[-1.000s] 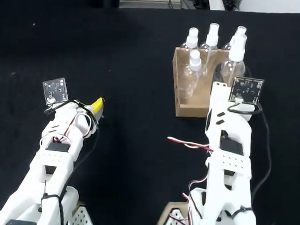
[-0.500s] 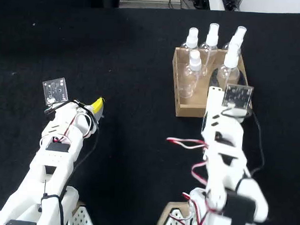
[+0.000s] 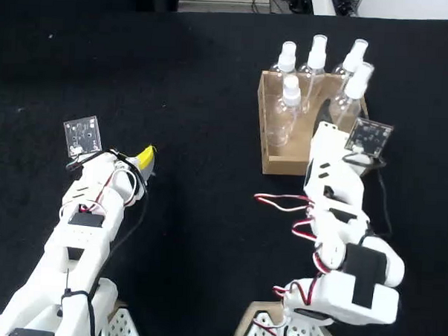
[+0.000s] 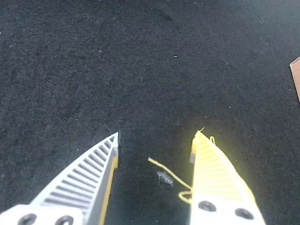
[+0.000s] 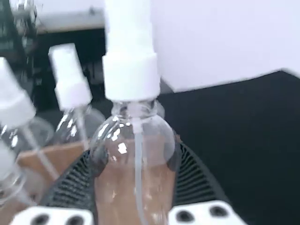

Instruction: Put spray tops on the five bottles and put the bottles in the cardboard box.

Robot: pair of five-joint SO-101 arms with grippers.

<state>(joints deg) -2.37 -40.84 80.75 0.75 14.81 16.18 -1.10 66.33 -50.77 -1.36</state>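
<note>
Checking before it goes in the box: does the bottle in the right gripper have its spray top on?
On: the white spray top sits on the neck of the bottle that the right gripper grips.

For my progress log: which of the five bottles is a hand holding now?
The bottle at the cardboard box's right edge, clamped in the right hand; the other four stand free.

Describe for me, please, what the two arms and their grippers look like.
Both arms are white, blocky segments with a square camera board at each wrist. The left arm has black cables; the left gripper has ribbed triangular fingers, one white, one yellow. The right arm carries red-and-white wires; the right gripper has black ribbed fingers.
</note>
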